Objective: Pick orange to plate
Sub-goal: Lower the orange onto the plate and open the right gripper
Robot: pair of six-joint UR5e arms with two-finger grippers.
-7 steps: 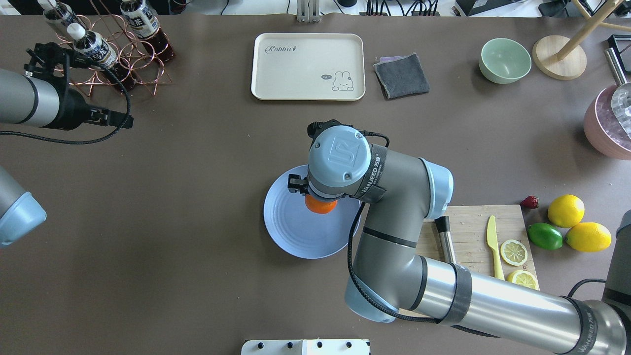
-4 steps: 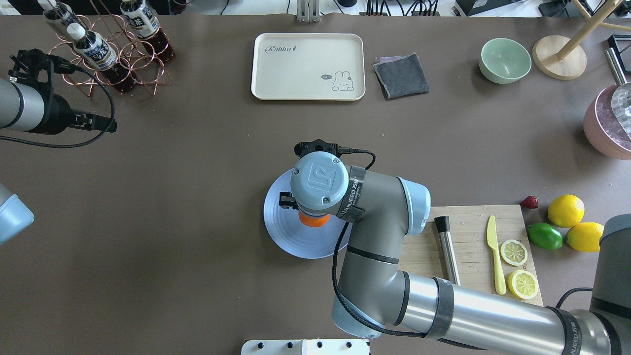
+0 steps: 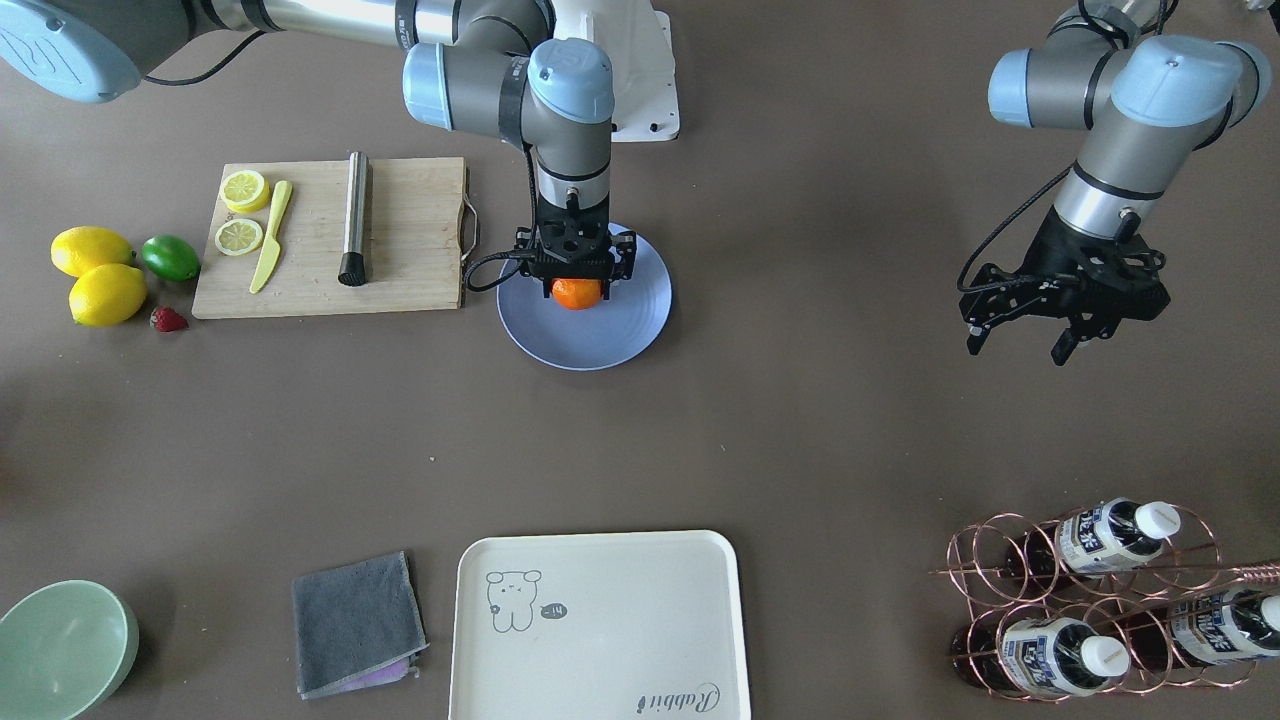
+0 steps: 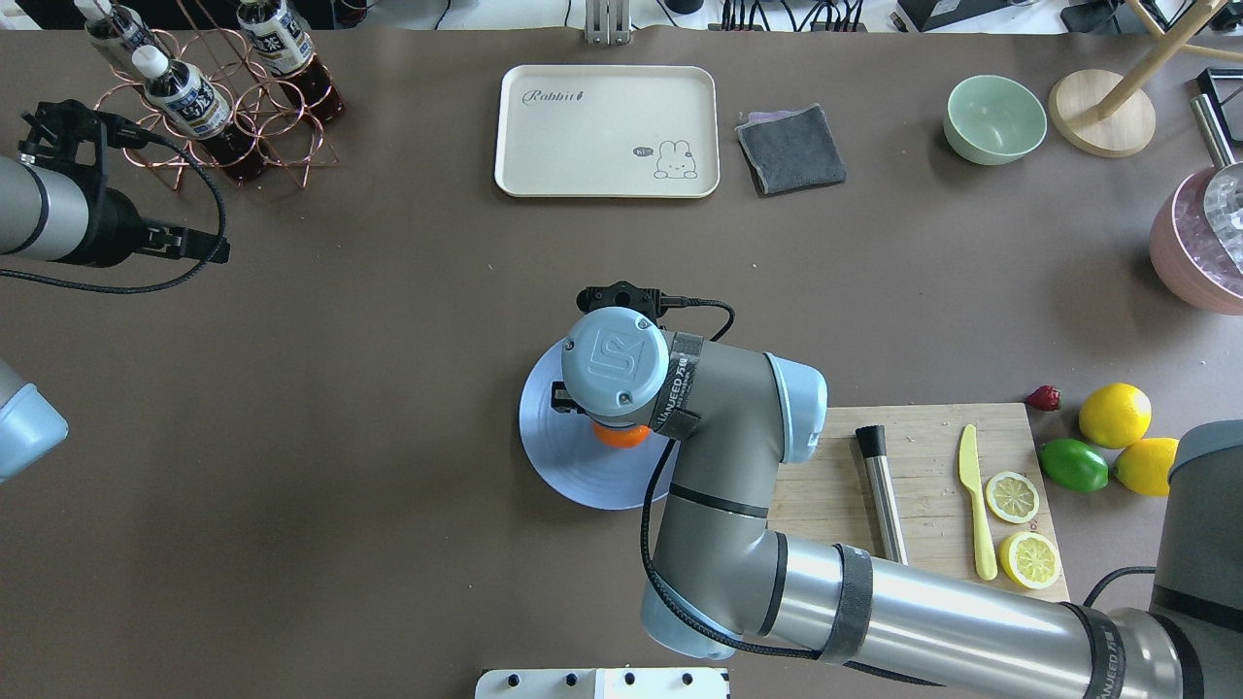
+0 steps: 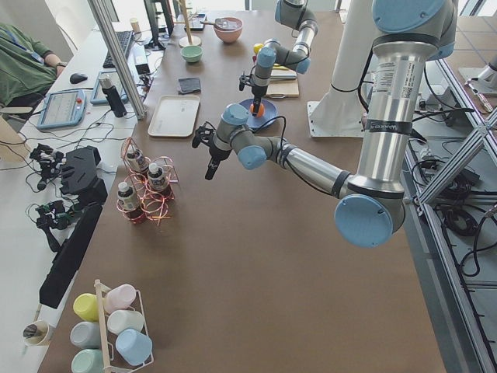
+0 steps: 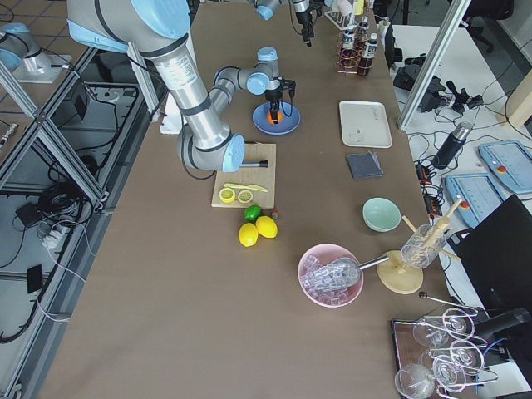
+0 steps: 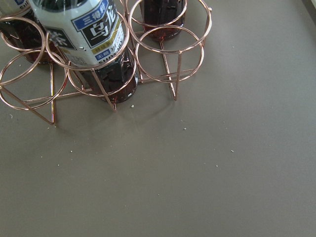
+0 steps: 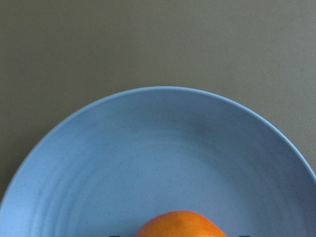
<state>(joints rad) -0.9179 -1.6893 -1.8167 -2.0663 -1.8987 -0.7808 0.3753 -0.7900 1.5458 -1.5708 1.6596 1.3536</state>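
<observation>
The orange is low over the blue-lavender plate, near its middle, and my right gripper is opening around it from above. In the overhead view the right wrist covers most of the orange, and the plate shows to its left. The right wrist view has the top of the orange at the bottom edge, with the plate spread beneath. I cannot tell whether the fruit touches the plate. My left gripper hangs open and empty, far off near the bottle rack.
A wooden cutting board with a knife, a metal rod and lemon slices lies just right of the plate. Lemons and a lime sit beyond it. A cream tray, grey cloth, green bowl and copper bottle rack line the far side.
My right arm has lowered the orange near the plate's middle. The left arm drew back to the left, then held still.
</observation>
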